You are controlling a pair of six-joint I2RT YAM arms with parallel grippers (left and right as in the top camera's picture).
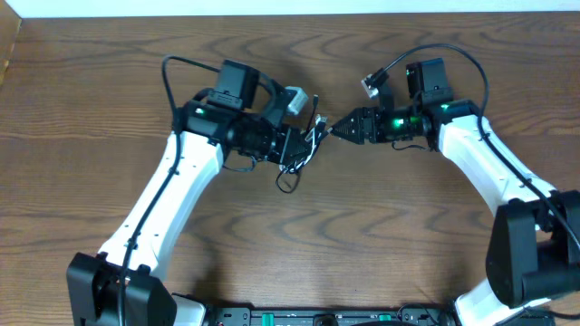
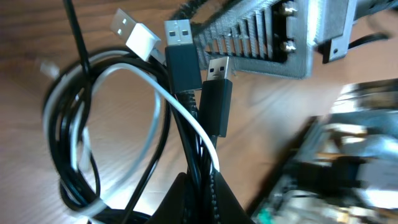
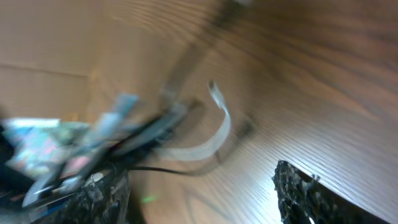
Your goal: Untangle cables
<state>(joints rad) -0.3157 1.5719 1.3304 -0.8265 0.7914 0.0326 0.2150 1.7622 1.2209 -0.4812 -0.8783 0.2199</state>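
**Left gripper pinches the cable bundle at mid-table**

Left gripper (image 2: pixel 200 194) fingers fill the bottom of the left wrist view, pressed together on the cables (image 2: pixel 124 124) where several strands run down between them. Above the pinch the bundle fans out. The black cord (image 2: pixel 191 146) winds in several overlapping loops to the left. The white cord (image 2: pixel 180 109) arches over the top of those loops and crosses down in front of them into the pinch. Three USB plugs stand up from the bundle close together: a white plug (image 2: pixel 135 36) leaning left, a tall black plug (image 2: pixel 182 56) just beside it, and a shorter black plug (image 2: pixel 216 99) to the right and lower. The cords lie crossed over each other.

From overhead the bundle sits at the middle of the table (image 1: pixel 381 235), a little to the far side, with a small black loop trailing nearward from the left gripper. The right gripper (image 1: pixel 335 129) points at it from the right, tip just beside the plugs; its grey ridged pad (image 2: pixel 261 34) shows right behind them. The right wrist view is badly blurred, but its two dark fingers (image 3: pixel 308 196) stand well apart with a pale strand lying ahead of them, so those jaws are spread.
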